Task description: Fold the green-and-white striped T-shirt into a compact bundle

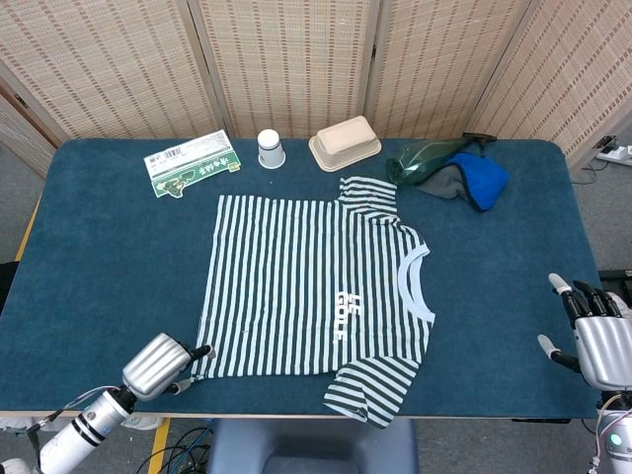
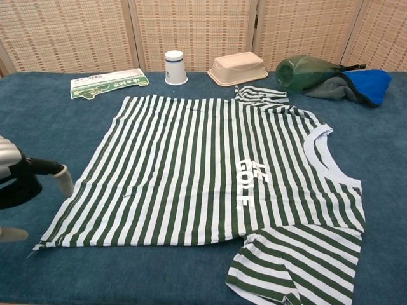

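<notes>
Striped T-shirt (image 1: 311, 286) is lying flat for folding while the empty, fingers-apart left hand (image 1: 158, 365) is hovering at its lower-left hem corner.

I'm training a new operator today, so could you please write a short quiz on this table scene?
1. True or false: the left hand is near the hem corner of the striped T-shirt.
2. What stands between the printed carton and the beige tray? A) paper cup B) mug C) bowl
3. Fill in: the right hand holds ____.

Key: 1 true; 2 A, the paper cup; 3 nothing.
</notes>
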`<action>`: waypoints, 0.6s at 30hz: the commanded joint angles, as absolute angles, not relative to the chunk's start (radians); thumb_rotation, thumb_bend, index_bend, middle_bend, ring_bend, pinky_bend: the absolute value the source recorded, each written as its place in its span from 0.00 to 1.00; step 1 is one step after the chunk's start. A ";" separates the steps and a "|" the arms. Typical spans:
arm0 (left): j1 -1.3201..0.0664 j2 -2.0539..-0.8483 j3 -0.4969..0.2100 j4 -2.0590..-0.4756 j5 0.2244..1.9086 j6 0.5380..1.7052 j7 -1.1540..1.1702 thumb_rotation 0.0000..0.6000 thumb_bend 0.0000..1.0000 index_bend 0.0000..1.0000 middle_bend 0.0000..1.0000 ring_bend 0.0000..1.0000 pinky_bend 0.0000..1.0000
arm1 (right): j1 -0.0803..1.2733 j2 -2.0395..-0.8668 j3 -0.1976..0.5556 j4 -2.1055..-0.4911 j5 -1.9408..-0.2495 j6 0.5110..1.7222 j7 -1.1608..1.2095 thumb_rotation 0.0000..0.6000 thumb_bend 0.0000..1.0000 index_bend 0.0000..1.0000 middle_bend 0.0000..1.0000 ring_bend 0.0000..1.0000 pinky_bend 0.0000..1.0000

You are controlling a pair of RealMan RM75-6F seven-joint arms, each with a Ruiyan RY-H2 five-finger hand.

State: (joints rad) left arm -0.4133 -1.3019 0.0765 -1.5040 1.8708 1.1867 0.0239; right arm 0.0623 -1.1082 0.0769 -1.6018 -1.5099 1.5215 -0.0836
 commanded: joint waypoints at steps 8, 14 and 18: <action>-0.442 -1.361 0.079 -1.480 1.797 1.116 0.087 1.00 0.15 0.40 0.89 0.81 0.96 | 0.060 -1.112 0.076 -1.593 -1.504 1.519 -0.076 1.00 0.22 0.08 0.28 0.19 0.19; -0.444 -1.371 0.089 -1.478 1.764 1.094 0.109 1.00 0.15 0.40 0.89 0.81 0.96 | 0.059 -1.114 0.074 -1.590 -1.501 1.516 -0.073 1.00 0.22 0.08 0.28 0.19 0.19; -0.446 -1.381 0.094 -1.467 1.745 1.085 0.118 1.00 0.15 0.40 0.89 0.81 0.96 | 0.059 -1.116 0.073 -1.587 -1.501 1.515 -0.072 1.00 0.22 0.08 0.28 0.19 0.19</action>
State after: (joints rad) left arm -0.4451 -1.3786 0.0923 -1.4698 1.7474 1.0867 0.1162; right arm 0.0586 -1.1158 0.0735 -1.5874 -1.5014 1.5153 -0.0719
